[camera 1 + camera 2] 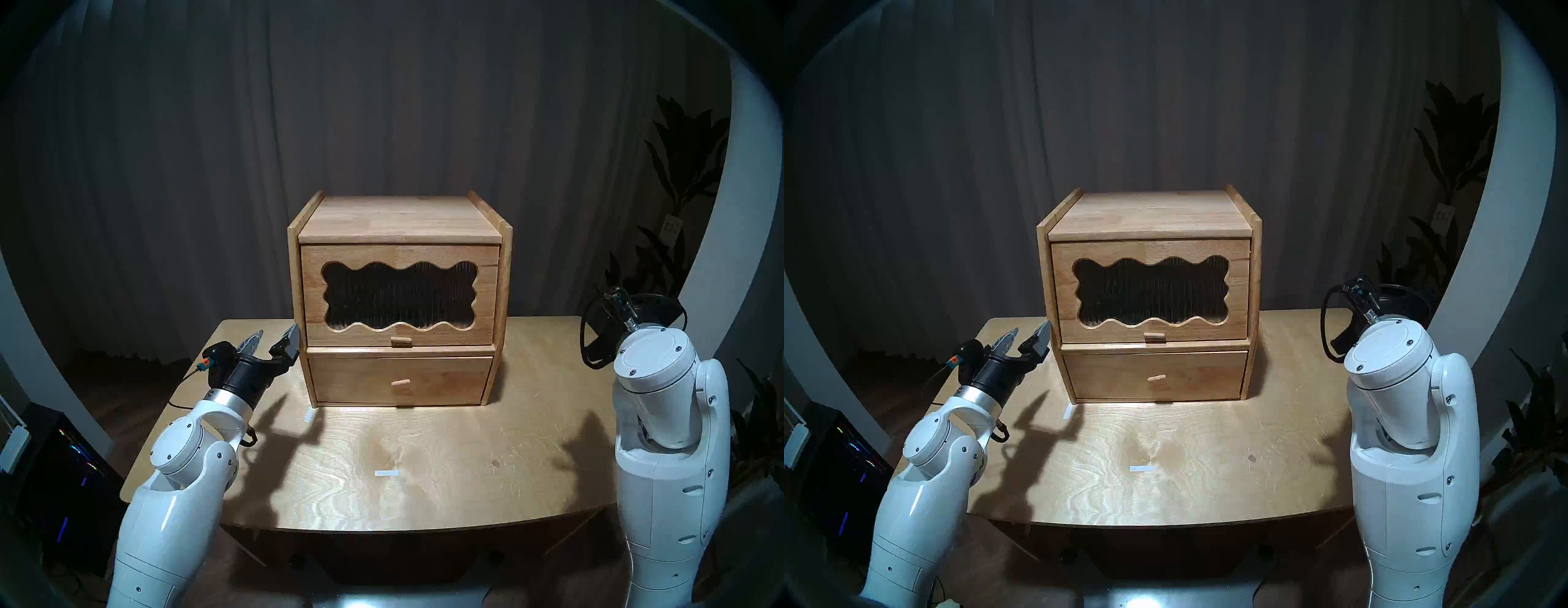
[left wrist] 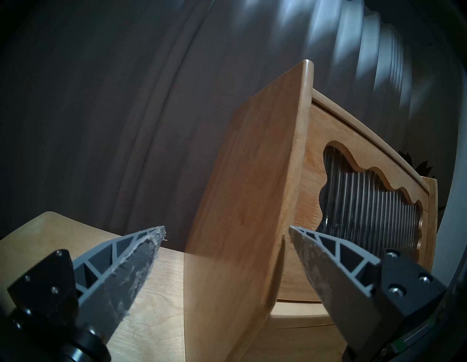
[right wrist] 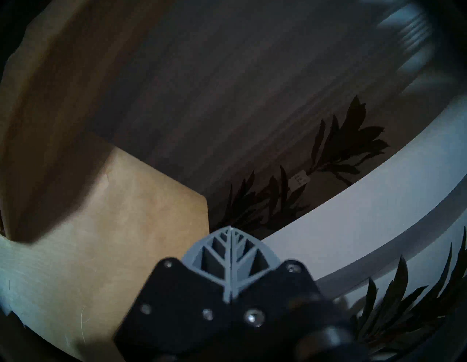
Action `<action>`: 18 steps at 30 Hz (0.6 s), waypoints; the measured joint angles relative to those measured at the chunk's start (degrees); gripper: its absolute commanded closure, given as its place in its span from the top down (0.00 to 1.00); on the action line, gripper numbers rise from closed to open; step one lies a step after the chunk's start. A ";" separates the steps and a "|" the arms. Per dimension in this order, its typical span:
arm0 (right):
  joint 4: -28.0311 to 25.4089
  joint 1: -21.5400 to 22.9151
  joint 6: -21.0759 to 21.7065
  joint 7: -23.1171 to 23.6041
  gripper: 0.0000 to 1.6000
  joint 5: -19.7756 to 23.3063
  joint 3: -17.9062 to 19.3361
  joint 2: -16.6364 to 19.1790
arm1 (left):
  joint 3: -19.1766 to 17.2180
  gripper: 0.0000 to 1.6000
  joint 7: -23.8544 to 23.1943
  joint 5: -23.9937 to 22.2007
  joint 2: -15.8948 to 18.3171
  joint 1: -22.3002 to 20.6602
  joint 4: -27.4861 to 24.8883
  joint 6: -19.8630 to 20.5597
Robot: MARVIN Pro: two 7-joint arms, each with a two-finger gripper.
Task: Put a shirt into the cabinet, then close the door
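The light wooden cabinet (image 1: 399,220) stands at the back middle of the table. Its door (image 1: 399,254), with a wavy window of dark ribbed glass, lies flat against the front, peg handle (image 1: 401,341) at the bottom edge. The shirt is out of view; nothing shows clearly through the glass. My left gripper (image 1: 278,330) hovers open and empty beside the cabinet's front left corner (image 2: 290,177), its fingers (image 2: 328,265) wide apart. My right gripper (image 3: 230,228) is shut on nothing, raised over the table's right edge; the right arm (image 1: 662,382) partly hides it in the head views.
Below the door sits a closed drawer (image 1: 441,380) with its own peg. Two white tape marks (image 1: 387,473) (image 1: 308,416) lie on the wooden table (image 1: 466,467). A dark plant (image 1: 679,170) stands at the right, a curtain behind, and a computer case (image 1: 63,467) on the floor at left.
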 measured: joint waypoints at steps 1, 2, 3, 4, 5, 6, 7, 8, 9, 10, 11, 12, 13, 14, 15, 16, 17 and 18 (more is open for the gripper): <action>0.72 -0.18 0.00 0.30 0.00 0.50 0.78 -0.18 | -0.16 1.00 0.21 0.09 -0.03 -0.11 -0.01 -0.04; 1.37 -0.33 0.00 0.57 0.00 0.93 1.43 -0.32 | -0.29 1.00 0.40 0.16 -0.06 -0.21 -0.01 -0.08; 2.60 -0.56 0.00 1.07 0.00 1.78 2.63 -0.58 | -0.56 1.00 0.74 0.32 -0.11 -0.39 -0.03 -0.15; 3.16 -0.66 0.00 1.28 0.00 2.13 3.19 -0.69 | -0.68 1.00 0.89 0.37 -0.12 -0.47 -0.05 -0.19; 3.95 -0.78 0.00 1.61 0.00 2.64 4.00 -0.84 | -0.84 1.00 1.11 0.45 -0.15 -0.59 -0.06 -0.23; 5.07 -0.87 0.00 2.08 0.00 3.43 5.15 -1.03 | -1.05 1.00 1.43 0.58 -0.19 -0.75 -0.09 -0.30; 5.35 -0.88 0.00 2.20 0.00 3.62 5.44 -1.08 | -1.11 1.00 1.51 0.61 -0.21 -0.79 -0.10 -0.32; 6.14 -0.88 0.00 2.55 0.00 4.14 6.32 -1.19 | -1.26 1.00 1.75 0.72 -0.24 -0.90 -0.11 -0.36; 7.01 -0.82 0.00 2.96 0.00 4.82 7.38 -1.30 | -1.42 1.00 2.03 0.84 -0.29 -1.03 -0.14 -0.41; 7.51 -0.71 0.00 3.23 0.00 5.24 8.02 -1.34 | -1.51 1.00 2.20 0.91 -0.32 -1.11 -0.16 -0.45; 8.02 -0.60 0.00 3.50 0.00 5.66 8.67 -1.39 | -1.60 1.00 2.38 0.98 -0.35 -1.18 -0.18 -0.49; 8.56 -0.41 0.00 3.81 0.00 6.13 9.39 -1.42 | -1.70 1.00 2.58 1.07 -0.40 -1.26 -0.22 -0.53; 9.16 -0.16 0.00 4.16 0.00 6.70 10.18 -1.45 | -1.83 1.00 2.81 1.19 -0.44 -1.36 -0.26 -0.58; 9.59 0.06 0.00 4.41 0.00 7.12 10.74 -1.45 | -1.92 1.00 2.98 1.26 -0.48 -1.42 -0.31 -0.62; 10.15 0.39 -0.01 4.76 0.00 7.69 11.49 -1.45 | -2.07 1.00 3.23 1.37 -0.52 -1.51 -0.35 -0.69; 10.79 0.84 -0.04 5.17 0.00 8.38 12.33 -1.45 | -2.26 1.00 3.53 1.50 -0.58 -1.62 -0.39 -0.75; 11.15 1.14 -0.07 5.43 0.00 8.81 12.80 -1.43 | -2.39 1.00 3.70 1.58 -0.61 -1.69 -0.41 -0.79; 11.46 1.44 -0.10 5.67 0.00 9.20 13.20 -1.39 | -2.51 1.00 3.88 1.66 -0.63 -1.74 -0.43 -0.83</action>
